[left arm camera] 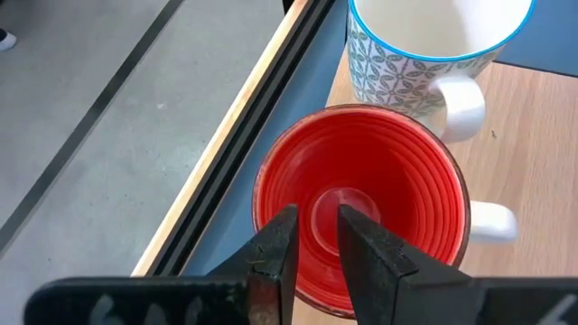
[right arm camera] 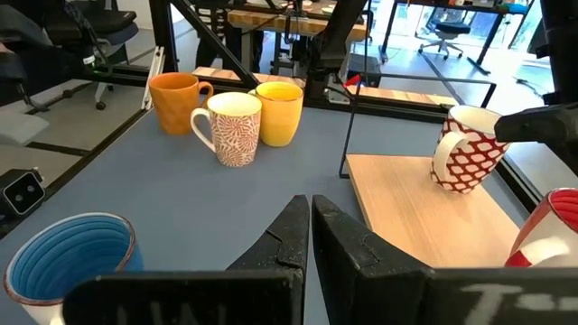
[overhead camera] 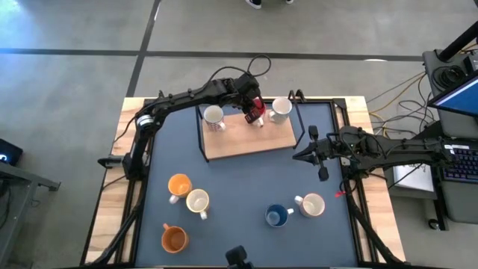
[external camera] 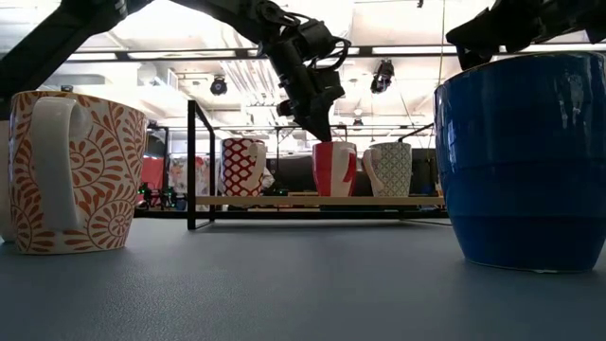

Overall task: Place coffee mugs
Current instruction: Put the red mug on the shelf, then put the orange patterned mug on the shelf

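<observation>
Spanning most of the high view, the dark blue-grey table (overhead camera: 239, 190) carries a wooden board (overhead camera: 246, 136) framed by a thin black rail, set toward the far edge. The left arm reaches across from its own side so that the left gripper (overhead camera: 255, 107) hangs over the board; the right arm lies along the table's right side, with the right gripper (overhead camera: 306, 155) just beside the board's right end, its fingers clenched together on nothing. Three mugs stand upright on the board in a row: a white mug with a red lattice pattern (overhead camera: 213, 116) toward the left, a red mug (overhead camera: 258, 112) in the middle, and a white mug with a blue-green leaf pattern (overhead camera: 281, 109) toward the right, close beside the red one. In the left wrist view the left gripper's two fingers (left arm camera: 275, 257) sit partly parted directly above the red mug's open mouth (left arm camera: 361, 194); whether they grasp its rim cannot be told. Five further mugs stand on the bare table nearer the front: an orange mug (overhead camera: 179, 185) touching or nearly touching a cream mug with an orange pattern (overhead camera: 198, 202), a second orange mug (overhead camera: 174, 238) nearer the front edge, and, well apart on the right, a blue mug (overhead camera: 276, 217) near a plain cream mug (overhead camera: 311, 204).
</observation>
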